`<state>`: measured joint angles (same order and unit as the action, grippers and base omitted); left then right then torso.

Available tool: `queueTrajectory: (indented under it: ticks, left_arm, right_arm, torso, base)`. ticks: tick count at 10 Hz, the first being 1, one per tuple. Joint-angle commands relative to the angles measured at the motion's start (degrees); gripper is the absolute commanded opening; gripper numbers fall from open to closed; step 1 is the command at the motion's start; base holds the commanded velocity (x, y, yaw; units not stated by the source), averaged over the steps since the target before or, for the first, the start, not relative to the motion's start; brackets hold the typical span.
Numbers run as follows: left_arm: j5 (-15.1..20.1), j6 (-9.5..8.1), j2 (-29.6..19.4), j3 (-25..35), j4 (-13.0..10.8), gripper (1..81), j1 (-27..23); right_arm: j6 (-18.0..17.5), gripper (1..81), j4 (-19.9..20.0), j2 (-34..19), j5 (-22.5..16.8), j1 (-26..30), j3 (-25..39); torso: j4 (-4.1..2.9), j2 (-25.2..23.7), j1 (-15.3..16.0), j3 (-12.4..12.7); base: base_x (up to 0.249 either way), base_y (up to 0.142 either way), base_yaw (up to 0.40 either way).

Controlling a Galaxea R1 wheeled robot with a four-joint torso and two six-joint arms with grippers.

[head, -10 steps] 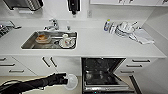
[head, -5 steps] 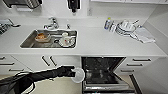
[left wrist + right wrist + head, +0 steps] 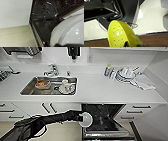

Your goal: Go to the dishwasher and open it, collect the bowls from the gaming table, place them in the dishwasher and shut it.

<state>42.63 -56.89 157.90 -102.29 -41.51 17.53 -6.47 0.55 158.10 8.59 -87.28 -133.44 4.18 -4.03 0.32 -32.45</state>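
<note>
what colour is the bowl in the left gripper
White bowl; the left wrist view shows it best.

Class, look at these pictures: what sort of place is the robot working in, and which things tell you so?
Most likely a kitchenette or office kitchen. A steel sink with a tap is set in a white counter, stacked dishes sit beside it, and an open dishwasher sits below.

Sink (image 3: 30, 89) w/ dishes; plates (image 3: 126, 74) on counter (image 3: 100, 89).
</note>
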Motion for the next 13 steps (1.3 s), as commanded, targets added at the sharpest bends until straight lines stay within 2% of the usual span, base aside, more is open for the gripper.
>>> queueTrajectory:
  ticks: [1, 2, 4, 5, 7, 8, 9, 10, 11, 13]
  left_arm:
    - [1.93, 0.47, 4.09, -1.86, 0.55, 1.0, -7.99]
    - [1.93, 0.56, 5.14, -2.56, 0.55, 1.0, -8.25]
    - [1.93, 0.56, 7.17, -2.65, 0.55, 1.0, -8.52]
    - [2.01, 0.56, 7.95, -2.65, 0.55, 1.0, -8.78]
    - [2.11, 0.56, 8.75, -2.65, 0.55, 1.0, -8.96]
    - [2.1, 0.56, 9.18, -2.74, 0.55, 1.0, -9.04]
    - [2.02, 0.56, 9.36, -2.83, 0.55, 1.0, -8.96]
    - [2.02, 0.56, 9.71, -3.18, 0.55, 1.0, -8.52]
    - [2.01, 0.56, 9.98, -3.97, 0.2, 1.0, -7.73]
    - [1.14, 0.64, 11.3, -8.01, -0.24, 1.0, -6.5]
  right_arm:
    - [-0.12, 1.0, -0.46, -1.18, -4.55, -1.09, 1.0]
    - [-0.12, 1.0, -0.46, -1.18, -4.55, -1.1, 1.09]
    - [-0.12, 1.0, -0.55, -1.18, -4.55, -0.92, 1.52]
    - [-0.12, 1.0, -0.55, -1.18, -4.55, -0.92, 1.61]
    - [-0.12, 1.0, -0.55, -1.18, -4.55, -0.92, 1.61]
    - [-0.12, 1.0, -0.64, -1.18, -4.55, -0.92, 1.61]
    - [-0.12, 1.0, -0.64, -1.18, -4.55, -0.92, 1.61]
    - [-0.12, 1.0, -0.64, -1.18, -4.55, -0.92, 1.7]
    - [-0.04, 1.0, -0.64, -1.1, -4.55, -1.01, 1.7]
    - [0.32, 1.0, -0.64, -0.83, -4.55, -1.01, 1.7]
  torso:
    - [0.0, 0.0, 0.0, 0.0]
    - [0.0, 0.0, 0.0, 0.0]
    - [3.92, 0.0, 0.02, -0.02]
    - [5.16, 0.0, 0.02, -0.02]
    - [8.46, 0.0, 0.02, -0.02]
    - [5.2, 0.0, 0.02, -0.02]
    - [6.78, 0.0, 0.02, -0.02]
    - [7.96, 0.0, 0.02, -0.02]
    - [8.24, 0.0, 0.02, -0.02]
    - [8.2, 0.0, 0.02, -0.02]
  base:
    - [0.0, 0.0, 0.0]
    - [0.0, 0.0, 0.0]
    - [0.0, 0.0, 0.0]
    - [0.0, 0.0, 0.0]
    - [0.0, 0.0, 0.0]
    - [0.0, 0.0, 0.0]
    - [0.0, 0.0, 0.0]
    - [0.0, 0.0, 0.0]
    - [0.0, 0.0, 0.0]
    - [0.0, 0.0, 0.0]
